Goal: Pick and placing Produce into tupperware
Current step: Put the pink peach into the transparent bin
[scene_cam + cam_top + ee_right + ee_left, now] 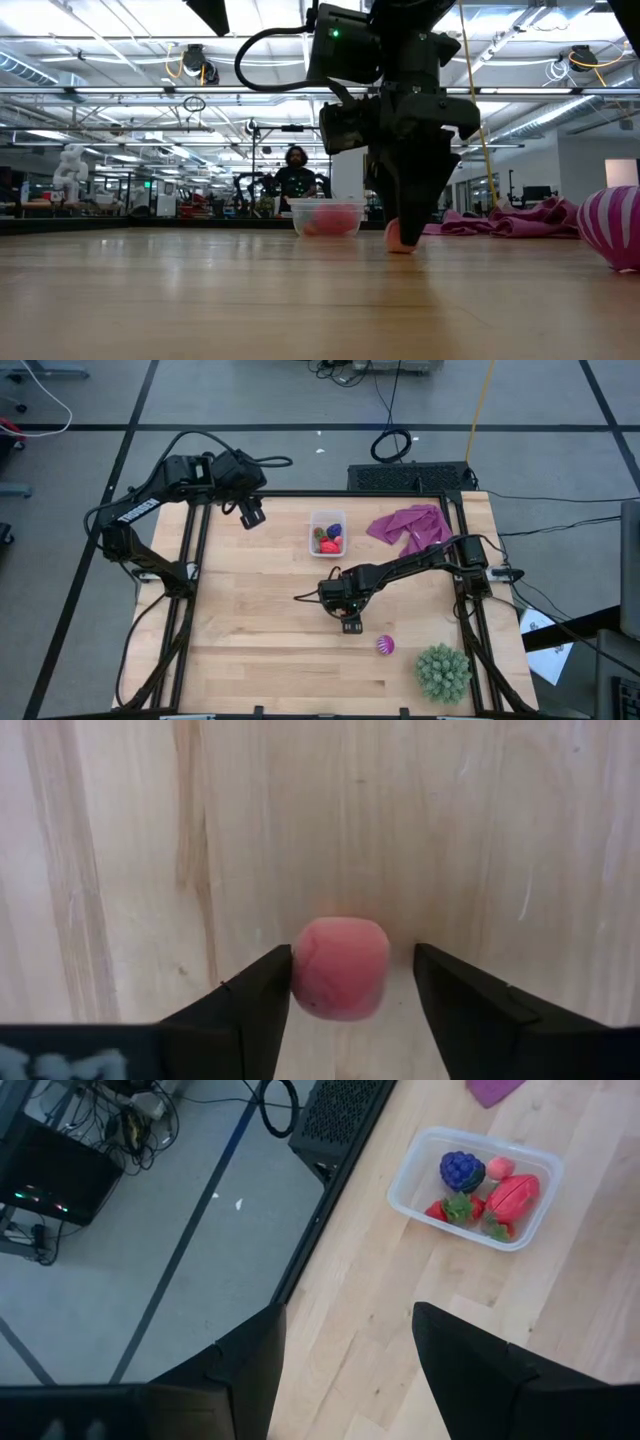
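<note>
The clear tupperware (327, 532) stands at the table's far middle and holds several pieces: a blue-purple one (461, 1170), red ones and a pink one. My right gripper (352, 955) is open and points down near the table's middle (348, 615). A pink produce piece (340, 968) rests on the wood between its fingers. The striped magenta ball (385, 646) lies nearer the near right. My left gripper (350, 1315) is open and waits above the far left of the table (250, 515), touching nothing. My right gripper comes from above, pointing down, with a finger on either side of the pink piece (398, 238). One finger (272, 982) stands right against the piece's side; whether it touches I cannot tell. The other finger (440, 985) stands clear of it. The piece sits on the table.
A large green spiky ball (443, 672) sits at the near right corner. A purple cloth (410, 525) lies crumpled at the far right, beside the tupperware. A dark frame borders the table. Bare wood spreads over the left half and the near middle. A person shows far off in the low view.
</note>
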Robot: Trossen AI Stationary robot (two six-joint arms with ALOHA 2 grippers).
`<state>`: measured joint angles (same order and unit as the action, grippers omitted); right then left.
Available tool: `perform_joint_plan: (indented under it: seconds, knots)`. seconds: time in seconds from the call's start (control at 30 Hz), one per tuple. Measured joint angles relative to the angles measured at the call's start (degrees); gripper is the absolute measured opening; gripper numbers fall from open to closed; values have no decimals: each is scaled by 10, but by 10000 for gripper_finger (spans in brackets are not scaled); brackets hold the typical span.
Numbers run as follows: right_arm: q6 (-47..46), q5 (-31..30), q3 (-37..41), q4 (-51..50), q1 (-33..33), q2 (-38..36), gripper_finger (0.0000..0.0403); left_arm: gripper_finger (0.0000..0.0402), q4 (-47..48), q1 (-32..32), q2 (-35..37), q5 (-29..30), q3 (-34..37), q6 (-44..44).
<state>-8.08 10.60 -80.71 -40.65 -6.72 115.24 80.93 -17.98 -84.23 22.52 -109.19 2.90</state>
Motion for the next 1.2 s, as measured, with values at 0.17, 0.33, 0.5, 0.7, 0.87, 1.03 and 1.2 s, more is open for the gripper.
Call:
perform_joint_plan:
  seconds: [0.17, 0.33, 0.5, 0.7, 0.87, 1.03, 1.2]
  knots:
    - [1, -2, 0, 1, 0, 0, 176, 225, 0, 0, 0, 0, 0, 0]
    - [5, -4, 0, 0, 1, 0, 144, 225, 0, 0, 0, 0, 0, -1]
    - [24, 1, -26, -14, 5, -1, 128, 225, 0, 0, 0, 0, 0, -1]
    - [67, -14, -104, -72, 20, -3, 130, 225, 0, 0, 0, -1, 0, 1]
    - [117, -48, -162, -96, 52, -3, 132, 225, 0, 0, 0, 0, 0, 7]
    - [151, -50, -203, -92, 106, -3, 132, 225, 0, -1, 0, 0, 0, 24]
    - [171, -49, -219, -54, 165, -3, 132, 225, -1, -15, 0, 0, 0, 44]
